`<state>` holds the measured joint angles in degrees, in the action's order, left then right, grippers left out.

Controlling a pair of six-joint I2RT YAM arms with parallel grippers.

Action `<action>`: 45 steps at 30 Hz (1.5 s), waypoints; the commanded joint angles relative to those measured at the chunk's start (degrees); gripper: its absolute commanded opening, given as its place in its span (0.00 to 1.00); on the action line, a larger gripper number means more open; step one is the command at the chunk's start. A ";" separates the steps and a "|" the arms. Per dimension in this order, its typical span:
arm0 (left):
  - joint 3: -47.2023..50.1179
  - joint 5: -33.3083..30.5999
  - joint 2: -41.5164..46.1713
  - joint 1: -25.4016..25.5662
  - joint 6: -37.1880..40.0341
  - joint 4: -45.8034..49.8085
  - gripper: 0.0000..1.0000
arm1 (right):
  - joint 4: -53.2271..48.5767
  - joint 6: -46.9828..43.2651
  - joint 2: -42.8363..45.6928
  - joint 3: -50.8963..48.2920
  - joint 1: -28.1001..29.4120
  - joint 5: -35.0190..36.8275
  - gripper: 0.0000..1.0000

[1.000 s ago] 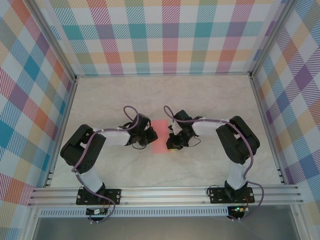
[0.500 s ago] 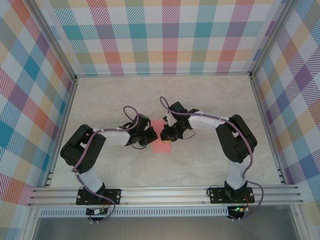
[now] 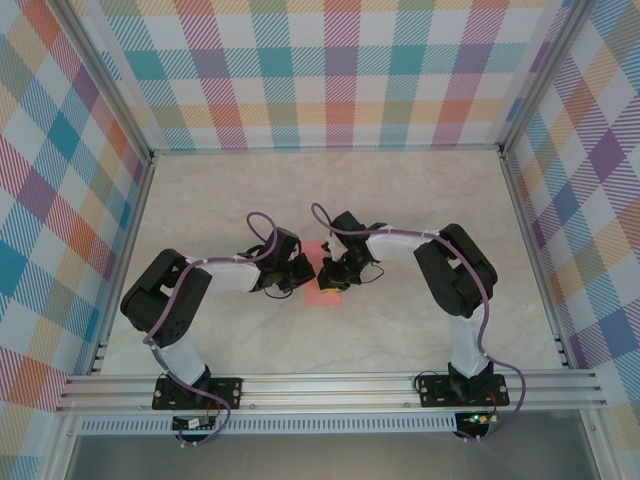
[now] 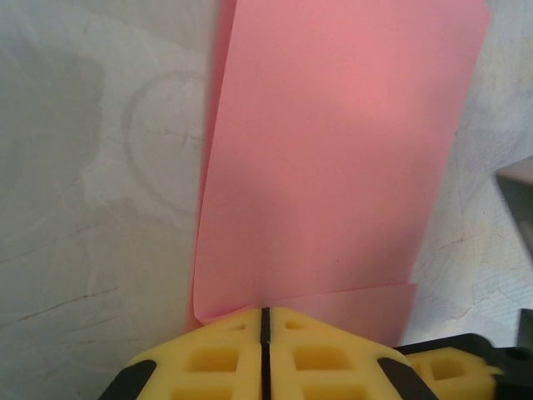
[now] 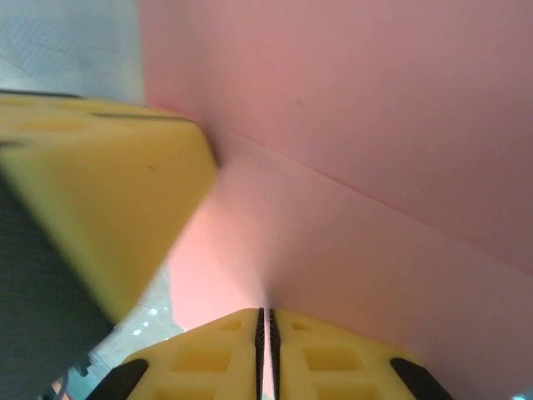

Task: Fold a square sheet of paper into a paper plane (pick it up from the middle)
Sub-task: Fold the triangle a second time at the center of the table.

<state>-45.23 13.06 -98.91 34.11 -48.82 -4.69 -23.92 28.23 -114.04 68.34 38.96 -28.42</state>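
The square sheet of paper (image 4: 333,150), folded double, lies at the middle of the table (image 3: 430,200) between both arms. The left gripper (image 4: 265,315) is closed at its left edge. The right gripper (image 5: 266,317) pinches a raised flap.

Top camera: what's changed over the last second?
The right gripper slid left over the square sheet of paper, toward the left gripper, covering part of it. The left gripper stayed at the sheet's left edge, both shut; the sheet has not shifted.
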 commanded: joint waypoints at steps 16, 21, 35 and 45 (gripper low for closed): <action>1.60 -4.54 -4.53 0.25 0.61 5.13 0.08 | 2.66 0.67 11.32 -19.68 -1.40 -0.58 0.13; 1.53 -2.82 -3.98 0.26 0.63 3.96 0.09 | 2.56 0.66 16.30 -21.02 -2.04 -0.76 0.13; 0.03 4.47 4.52 0.61 -2.70 -2.77 0.26 | 0.52 0.25 14.21 -5.72 -2.26 12.90 0.17; 6.40 4.11 7.65 0.86 -6.70 -6.45 0.34 | 1.48 -0.15 6.24 -2.22 -2.65 11.02 0.18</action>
<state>-40.40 16.67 -91.77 34.11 -53.65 -8.95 -22.02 28.67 -106.65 64.23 36.67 -16.93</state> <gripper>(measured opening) 0.334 0.181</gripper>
